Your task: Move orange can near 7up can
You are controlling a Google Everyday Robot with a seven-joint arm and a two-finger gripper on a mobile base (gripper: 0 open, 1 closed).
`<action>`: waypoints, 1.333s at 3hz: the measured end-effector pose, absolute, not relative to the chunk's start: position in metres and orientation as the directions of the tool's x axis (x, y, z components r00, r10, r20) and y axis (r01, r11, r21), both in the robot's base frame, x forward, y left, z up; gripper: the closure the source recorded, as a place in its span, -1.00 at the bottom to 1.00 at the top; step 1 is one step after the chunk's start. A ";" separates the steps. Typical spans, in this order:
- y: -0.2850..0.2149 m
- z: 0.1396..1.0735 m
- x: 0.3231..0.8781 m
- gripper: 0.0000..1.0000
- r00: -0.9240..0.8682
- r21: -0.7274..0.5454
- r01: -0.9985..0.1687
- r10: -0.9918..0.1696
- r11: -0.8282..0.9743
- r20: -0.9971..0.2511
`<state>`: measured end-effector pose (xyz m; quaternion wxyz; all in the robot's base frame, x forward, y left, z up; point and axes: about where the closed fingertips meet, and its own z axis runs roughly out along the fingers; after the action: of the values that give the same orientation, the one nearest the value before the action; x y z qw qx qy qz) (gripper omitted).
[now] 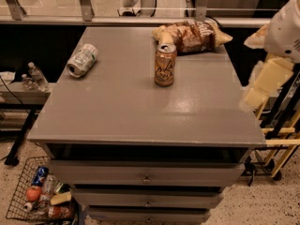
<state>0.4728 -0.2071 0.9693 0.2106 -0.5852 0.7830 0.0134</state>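
Note:
The orange can (pixel 165 64) stands upright on the grey cabinet top (pixel 140 111), right of centre and toward the back. The 7up can (pixel 82 60) lies on its side near the back left corner, well apart from the orange can. My gripper (pixel 257 93) hangs off the cabinet's right edge, below the white arm housing (pixel 286 29). It is to the right of the orange can and holds nothing that I can see.
A brown-and-yellow snack bag (pixel 192 34) lies just behind the orange can. Clear bottles (pixel 33 77) stand on a low shelf at left. A wire basket (pixel 40 196) of items sits on the floor at lower left. A yellow-framed cart (pixel 281 139) stands at right.

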 end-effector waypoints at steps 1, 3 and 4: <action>-0.173 0.954 0.552 -1.00 -0.212 -0.183 -0.912 -0.803 0.368 -0.556; -0.137 0.936 0.612 -1.00 -0.233 -0.162 -0.878 -0.699 0.450 -0.676; -0.115 0.927 0.626 -1.00 -0.239 -0.131 -0.884 -0.673 0.449 -0.700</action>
<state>0.6260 -0.1149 0.9266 0.3566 -0.5035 0.7730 0.1478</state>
